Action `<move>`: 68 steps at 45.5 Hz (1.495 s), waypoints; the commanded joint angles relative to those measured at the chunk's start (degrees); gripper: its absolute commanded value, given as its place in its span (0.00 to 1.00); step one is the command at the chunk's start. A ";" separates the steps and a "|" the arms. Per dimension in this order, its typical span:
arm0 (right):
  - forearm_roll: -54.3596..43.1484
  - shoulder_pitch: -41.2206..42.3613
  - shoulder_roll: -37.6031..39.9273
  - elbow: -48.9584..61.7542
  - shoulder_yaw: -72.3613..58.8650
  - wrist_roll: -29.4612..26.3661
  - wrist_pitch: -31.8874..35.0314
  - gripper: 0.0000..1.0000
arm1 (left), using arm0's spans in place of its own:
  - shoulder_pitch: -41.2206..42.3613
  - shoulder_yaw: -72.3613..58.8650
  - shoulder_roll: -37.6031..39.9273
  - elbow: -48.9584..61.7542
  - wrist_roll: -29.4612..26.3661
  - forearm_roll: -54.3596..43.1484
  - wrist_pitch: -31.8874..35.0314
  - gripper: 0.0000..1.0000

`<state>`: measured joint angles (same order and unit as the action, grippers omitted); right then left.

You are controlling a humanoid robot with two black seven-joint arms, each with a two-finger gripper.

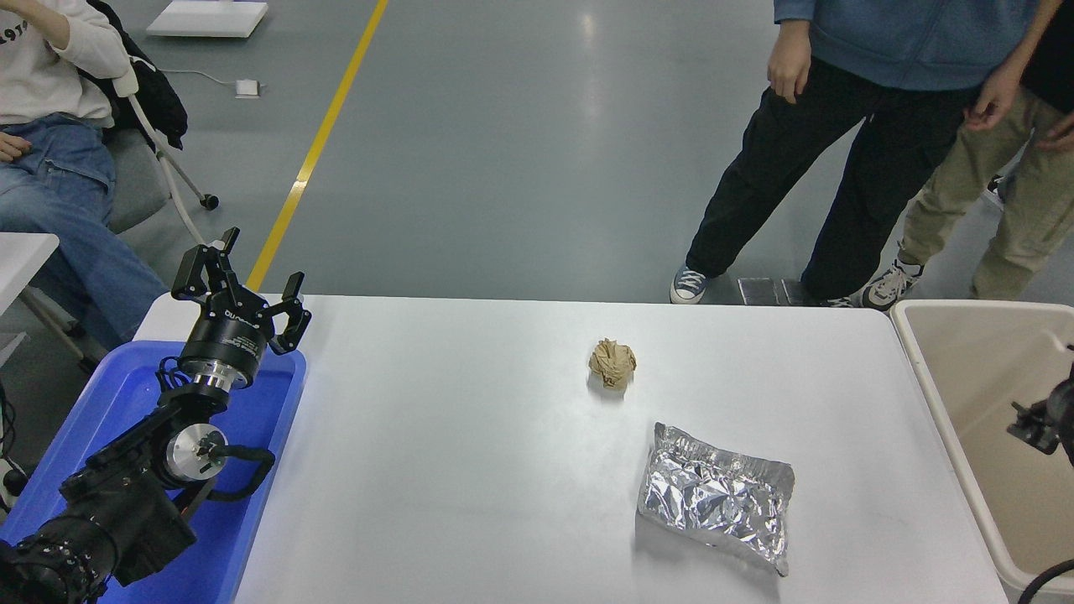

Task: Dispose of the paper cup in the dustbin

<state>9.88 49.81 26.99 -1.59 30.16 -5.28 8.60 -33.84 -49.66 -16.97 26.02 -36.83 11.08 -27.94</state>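
White counter point(470, 503) carries a foil bag point(713, 495). Left tool point(239, 289), spread wide, points far over the blue tray point(126, 394). Right tool point(1036, 419), state unclear, hangs over the dustbin point(931, 377); paper cup unseen.

White table point(470, 470): brown paper ball point(612, 362), foil bag point(715, 497).

Right pincer point(1043, 419): cut off by the right edge; finger state unreadable.
Dustbin point(923, 369): right part cropped.
Paper cup: not visible.
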 commanded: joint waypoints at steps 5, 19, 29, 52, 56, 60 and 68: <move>-0.21 9.43 -0.62 -0.70 -1.60 0.18 11.88 1.00 | 0.00 0.00 0.00 0.00 0.00 0.00 -0.01 1.00; -0.30 10.84 -3.69 -16.33 -1.60 0.18 11.88 1.00 | 0.00 0.00 0.00 0.00 0.00 0.00 0.07 1.00; -0.04 10.93 -9.05 -22.59 1.03 0.36 10.74 1.00 | 0.00 0.00 0.00 0.00 0.00 0.00 -0.01 1.00; 0.58 9.96 -26.99 -13.80 7.54 0.53 8.19 1.00 | 0.00 0.00 0.00 0.00 0.00 0.00 0.07 1.00; 0.67 8.99 -26.99 -13.88 7.63 1.23 8.28 1.00 | 0.00 0.00 0.00 0.00 0.00 0.00 0.07 1.00; 0.75 8.11 -26.99 -14.15 7.63 2.03 8.45 1.00 | 0.00 0.00 0.00 0.00 0.00 0.00 -0.01 1.00; 0.75 5.57 -26.99 -14.41 7.72 2.29 9.07 1.00 | 0.00 0.00 0.00 0.00 0.00 0.00 -0.01 1.00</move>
<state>10.53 58.06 1.13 -16.25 37.18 -3.76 17.25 -33.84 -49.62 -16.96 26.01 -36.83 11.07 -27.93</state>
